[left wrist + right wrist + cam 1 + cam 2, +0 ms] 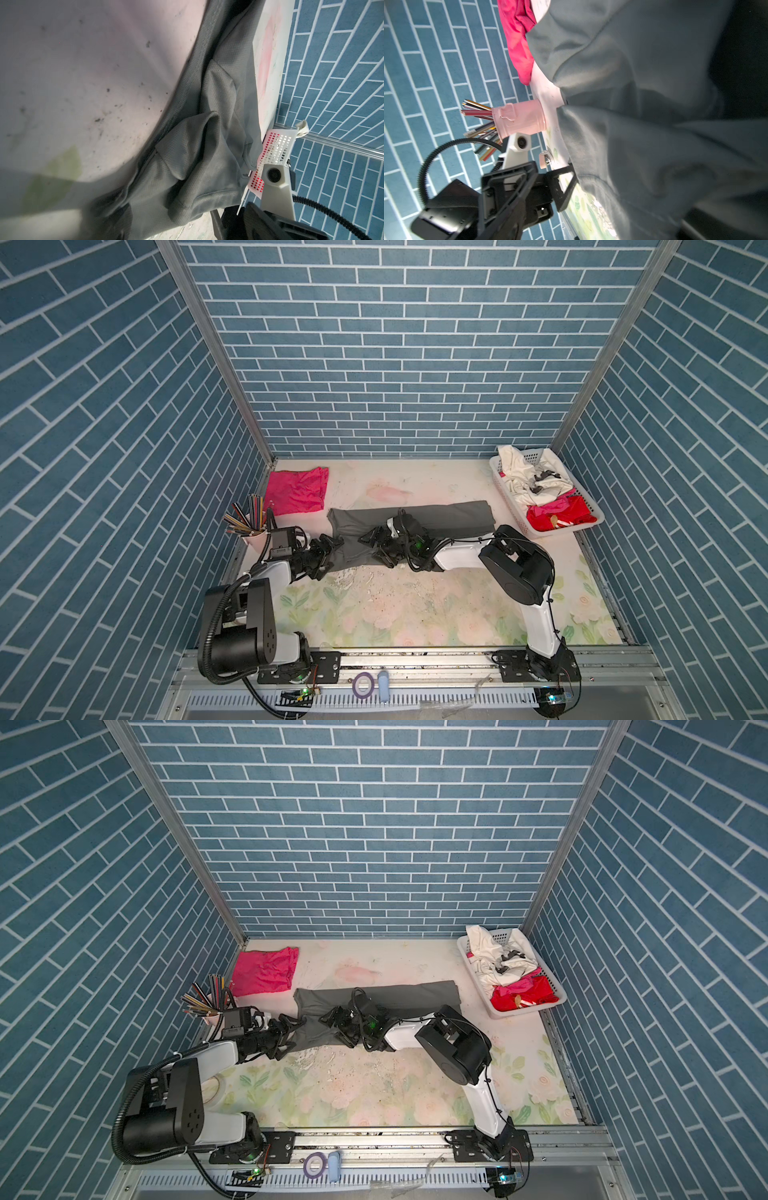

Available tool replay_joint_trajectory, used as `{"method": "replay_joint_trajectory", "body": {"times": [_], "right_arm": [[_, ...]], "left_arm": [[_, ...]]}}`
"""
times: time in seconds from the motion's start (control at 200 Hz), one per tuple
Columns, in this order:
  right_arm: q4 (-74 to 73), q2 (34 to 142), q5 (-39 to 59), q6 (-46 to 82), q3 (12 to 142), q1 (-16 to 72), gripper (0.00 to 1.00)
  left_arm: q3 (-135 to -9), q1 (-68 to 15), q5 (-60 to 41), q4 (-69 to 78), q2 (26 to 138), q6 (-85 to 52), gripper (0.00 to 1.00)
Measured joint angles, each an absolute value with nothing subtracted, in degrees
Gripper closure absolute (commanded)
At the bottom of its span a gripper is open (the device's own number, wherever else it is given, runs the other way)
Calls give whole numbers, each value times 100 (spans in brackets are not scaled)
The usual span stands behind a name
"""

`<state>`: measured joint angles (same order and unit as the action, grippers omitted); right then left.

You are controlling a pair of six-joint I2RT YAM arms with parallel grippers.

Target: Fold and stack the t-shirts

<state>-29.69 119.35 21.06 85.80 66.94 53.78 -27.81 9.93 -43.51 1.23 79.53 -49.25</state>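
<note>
Left claw (330, 558) jaws spread at dark grey t-shirt (449, 516) left edge, right claw (374, 549) spread over its middle. Hot pink t-shirt (297, 491) back-left corner. Left wrist view catches basket (278, 143) but no pencil cup (519, 120); right wrist view is the reverse.

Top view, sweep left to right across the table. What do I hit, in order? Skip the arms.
pencil cup → pink t-shirt → dark grey t-shirt → white basket

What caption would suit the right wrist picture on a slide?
Dark grey t-shirt fills the view, with a pink pencil cup and a hot pink t-shirt nearby.
</note>
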Motion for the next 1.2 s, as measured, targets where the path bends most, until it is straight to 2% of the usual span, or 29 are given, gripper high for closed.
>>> {"method": "replay_joint_trajectory", "body": {"times": [0.365, 0.665, 0.915, 1.11, 1.2], "right_arm": [[-3251, 12457, 2377, 9037, 7577, 4753, 15], [-3201, 12359, 2477, 8971, 7784, 4125, 14], [-2644, 11295, 2663, 8016, 6952, 4224, 11], [-1334, 10239, 2497, 6530, 6576, 4112, 9], [-847, 9686, 2314, 5907, 6123, 3911, 9]], "left_arm": [[-2770, 1144, -4359, 123, 7990, -4731, 13], [-2775, 1151, -4399, 161, 8031, -4678, 14], [-2947, 1155, -4285, -58, 8040, -4589, 13], [-3476, 1087, -3935, -663, 7891, -4449, 14], [-3876, 786, -3695, -919, 7712, -4425, 13]]}}
